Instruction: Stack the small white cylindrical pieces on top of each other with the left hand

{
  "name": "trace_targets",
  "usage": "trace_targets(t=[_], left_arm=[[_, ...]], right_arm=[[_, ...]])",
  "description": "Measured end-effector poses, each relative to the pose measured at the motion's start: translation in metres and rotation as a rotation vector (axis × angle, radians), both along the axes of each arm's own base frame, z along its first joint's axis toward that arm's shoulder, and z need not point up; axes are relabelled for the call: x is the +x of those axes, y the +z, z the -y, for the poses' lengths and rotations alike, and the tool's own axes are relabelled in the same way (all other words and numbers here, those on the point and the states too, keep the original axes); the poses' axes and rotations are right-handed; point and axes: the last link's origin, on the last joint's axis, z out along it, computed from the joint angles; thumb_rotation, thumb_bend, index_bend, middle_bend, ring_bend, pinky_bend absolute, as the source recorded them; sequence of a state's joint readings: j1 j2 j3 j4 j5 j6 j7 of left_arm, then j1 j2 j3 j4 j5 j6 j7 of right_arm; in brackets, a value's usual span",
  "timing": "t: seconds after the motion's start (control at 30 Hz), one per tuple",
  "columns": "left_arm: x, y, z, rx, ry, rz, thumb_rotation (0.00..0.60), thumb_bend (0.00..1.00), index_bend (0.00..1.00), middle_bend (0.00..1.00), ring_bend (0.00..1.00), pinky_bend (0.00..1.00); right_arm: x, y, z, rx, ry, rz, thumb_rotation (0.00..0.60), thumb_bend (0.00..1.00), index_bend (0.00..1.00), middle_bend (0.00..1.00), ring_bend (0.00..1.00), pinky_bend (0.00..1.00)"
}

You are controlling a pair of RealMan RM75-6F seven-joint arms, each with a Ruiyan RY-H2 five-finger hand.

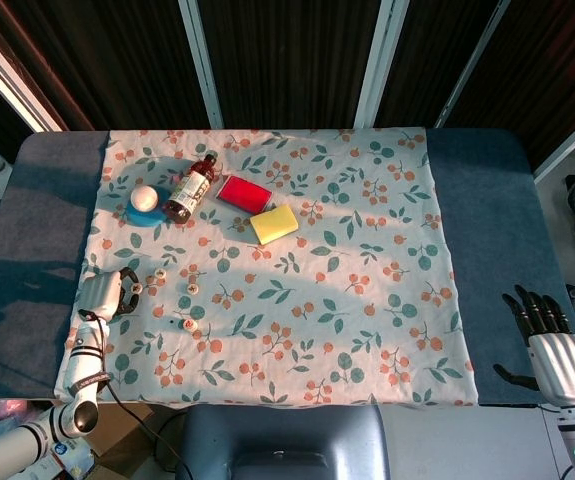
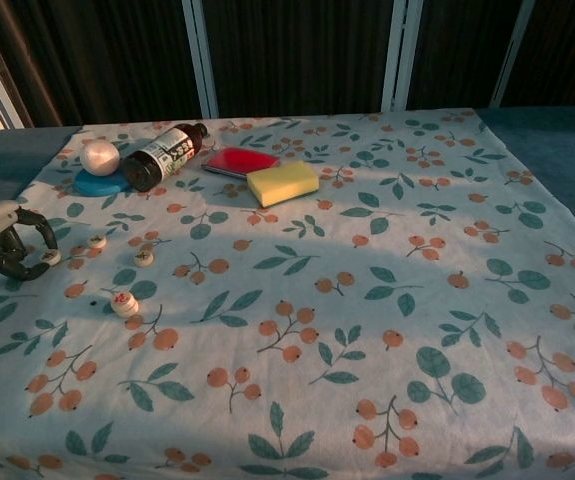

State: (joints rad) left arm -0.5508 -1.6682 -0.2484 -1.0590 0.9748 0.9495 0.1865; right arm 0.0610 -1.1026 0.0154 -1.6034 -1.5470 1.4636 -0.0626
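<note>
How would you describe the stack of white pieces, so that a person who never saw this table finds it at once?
Look at the flowered cloth, on its left side near the left hand. Several small white pieces lie there; the stack is the one closest to the front edge. Only it is two pieces high, while the others lie single and flat.

On the tablecloth point(image 2: 387, 300), a bottle point(image 2: 164, 156) lies at the far left beside a ball point(image 2: 99, 157) on a dish point(image 2: 102, 183); the sponge point(image 2: 282, 183) lies right of them
</note>
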Motion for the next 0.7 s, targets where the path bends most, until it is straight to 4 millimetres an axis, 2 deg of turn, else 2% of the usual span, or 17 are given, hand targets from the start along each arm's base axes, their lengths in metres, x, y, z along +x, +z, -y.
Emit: trace_targets(t=[0.23, 0.47, 0.7], left_arm=[[0.024, 0.003, 0.014, -0.017, -0.065, 0.074, 0.600, 0.40, 0.53, 1.00, 1.00, 1.00], [0.066, 0.001, 0.039, -0.052, -0.165, 0.144, 0.600, 0.40, 0.52, 1.00, 1.00, 1.00], [0.078, -0.019, 0.052, -0.102, -0.188, 0.114, 0.600, 0.40, 0.52, 1.00, 1.00, 1.00]], right_arm=[[0.001, -0.003, 0.000, 0.012, 0.006, -0.005, 0.600, 0.15, 0.00, 0.00, 0.00, 0.00], [0.002, -0.004, 0.000, 0.019, 0.012, -0.004, 0.600, 0.15, 0.00, 0.00, 0.00, 0.00], [0.001, -0.001, -0.002, 0.014, 0.014, 0.003, 0.600, 0.15, 0.00, 0.00, 0.00, 0.00]])
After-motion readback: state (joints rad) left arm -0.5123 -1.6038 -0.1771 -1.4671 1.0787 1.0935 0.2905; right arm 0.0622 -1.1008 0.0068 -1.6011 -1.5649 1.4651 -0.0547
